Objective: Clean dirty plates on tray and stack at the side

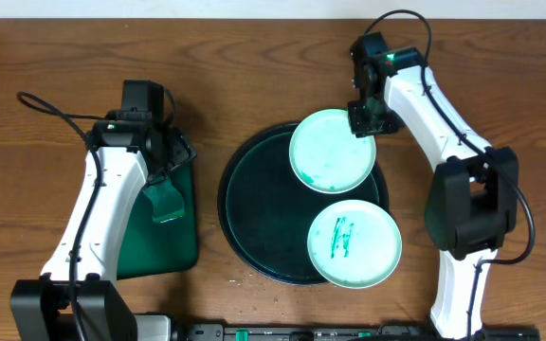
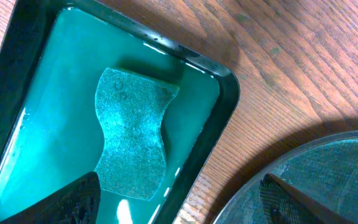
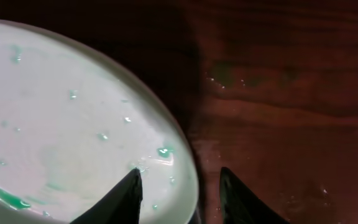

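Note:
Two plates lie on the round dark tray (image 1: pixel 254 208). The upper plate (image 1: pixel 330 152) is wiped to a faint smear with green droplets and overhangs the tray's upper right rim. The lower plate (image 1: pixel 354 244) carries a green scribble and overhangs the rim at the lower right. My right gripper (image 1: pixel 364 121) stands astride the upper plate's right rim (image 3: pixel 188 180). One finger (image 3: pixel 126 196) is over the plate's face, the other (image 3: pixel 238 196) is outside it, and a gap shows. My left gripper (image 1: pixel 171 156) hangs open over the rectangular tray's corner.
A small rectangular green tray (image 1: pixel 159 248) at the left holds teal liquid and a green sponge (image 2: pixel 132 137). The round tray's rim (image 2: pixel 328 174) is just right of it. Wet spots dot the wood (image 3: pixel 278 112) right of the upper plate. Both arm bases stand at the front edge.

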Available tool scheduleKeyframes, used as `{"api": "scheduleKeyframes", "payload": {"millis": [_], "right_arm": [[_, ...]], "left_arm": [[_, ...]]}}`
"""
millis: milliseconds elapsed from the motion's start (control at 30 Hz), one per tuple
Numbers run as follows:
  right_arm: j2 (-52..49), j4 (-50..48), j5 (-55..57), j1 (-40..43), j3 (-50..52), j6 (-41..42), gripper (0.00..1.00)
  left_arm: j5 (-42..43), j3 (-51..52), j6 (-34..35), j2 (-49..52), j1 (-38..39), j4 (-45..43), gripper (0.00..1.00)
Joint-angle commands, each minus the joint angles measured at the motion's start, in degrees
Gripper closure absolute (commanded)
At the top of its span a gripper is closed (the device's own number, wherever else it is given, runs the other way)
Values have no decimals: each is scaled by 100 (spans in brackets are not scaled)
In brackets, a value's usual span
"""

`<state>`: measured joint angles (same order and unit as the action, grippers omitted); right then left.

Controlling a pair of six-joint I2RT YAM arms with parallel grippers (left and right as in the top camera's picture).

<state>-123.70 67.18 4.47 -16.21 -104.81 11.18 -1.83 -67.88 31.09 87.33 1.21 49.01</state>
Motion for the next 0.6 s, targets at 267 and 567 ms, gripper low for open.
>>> {"api": "scheduleKeyframes", "payload": {"millis": [267, 567], "right_arm": [[68, -280, -238, 81, 483, 55, 62], [68, -481, -260, 79, 673, 103, 99]], "left_arm": [[-24, -83, -37, -13, -28, 17, 18], [-24, -83, -37, -13, -28, 42, 18]]}}
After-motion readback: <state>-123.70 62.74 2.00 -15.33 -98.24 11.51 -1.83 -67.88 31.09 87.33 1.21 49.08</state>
